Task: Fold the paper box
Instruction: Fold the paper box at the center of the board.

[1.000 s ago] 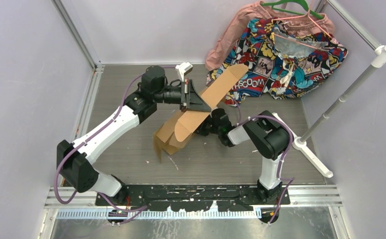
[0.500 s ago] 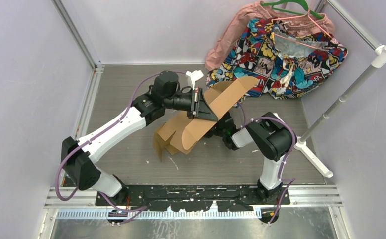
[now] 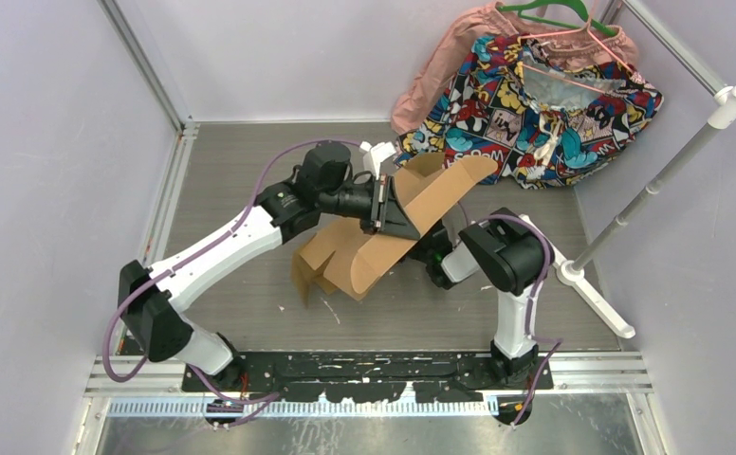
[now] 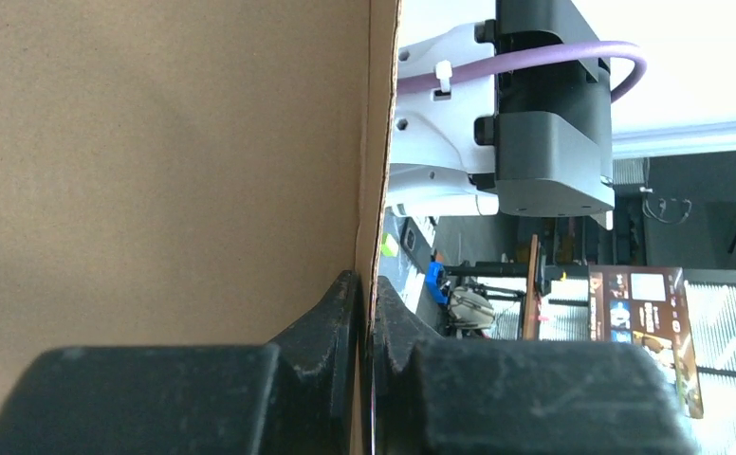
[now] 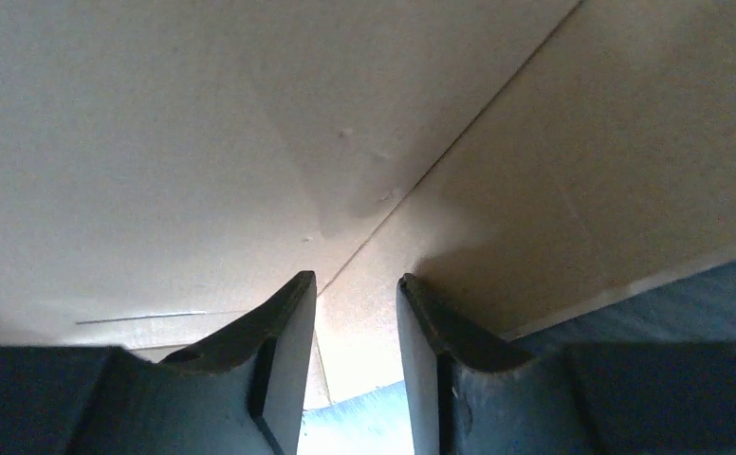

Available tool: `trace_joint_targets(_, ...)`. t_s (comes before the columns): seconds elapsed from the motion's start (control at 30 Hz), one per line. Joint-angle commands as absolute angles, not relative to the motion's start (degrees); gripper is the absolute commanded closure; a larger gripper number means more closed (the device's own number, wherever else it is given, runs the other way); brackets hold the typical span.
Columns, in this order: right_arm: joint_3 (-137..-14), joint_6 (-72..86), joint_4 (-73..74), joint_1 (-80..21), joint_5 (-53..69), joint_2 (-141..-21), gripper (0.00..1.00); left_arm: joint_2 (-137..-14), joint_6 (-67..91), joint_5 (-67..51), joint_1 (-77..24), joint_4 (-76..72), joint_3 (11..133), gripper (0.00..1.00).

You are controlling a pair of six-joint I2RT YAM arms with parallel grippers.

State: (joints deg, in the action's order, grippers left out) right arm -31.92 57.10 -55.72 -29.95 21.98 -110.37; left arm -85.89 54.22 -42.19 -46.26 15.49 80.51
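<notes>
Inspecting, we find the paper box (image 3: 355, 256) tilted up at mid-table (image 3: 250, 171), barely begun and its flaps unclosed, left gripper (image 4: 366, 284) pinching one panel's edge, right gripper (image 5: 355, 284) spread beneath, gripping nothing.

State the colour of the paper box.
Plain brown, with no print. The paper box shows best in the top external view.

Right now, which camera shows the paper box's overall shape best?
Top external: nearly the whole paper box shows, half folded. Left wrist shows only one edge pinched in the left tool; right wrist only creased panels beyond the right tool.
</notes>
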Motion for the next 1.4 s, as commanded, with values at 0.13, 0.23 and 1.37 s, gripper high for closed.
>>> trace_joint_targets(0.13,-37.6,57.1,-44.1,-31.3,17.5,-117.4,0.57,-81.3,48.9,-37.7,-46.0,25.3,83.3,0.91)
trace_joint_targets(0.23,-38.8,56.2,-40.9,-31.6,17.1,-115.9,0.56,-80.2,48.8,-37.9,-44.7,25.3,82.3,0.91)
trace_joint_targets(1.37,-42.7,54.1,-39.0,-33.7,15.3,-115.6,0.50,-78.3,42.4,-35.3,-39.6,33.3,82.3,0.91)
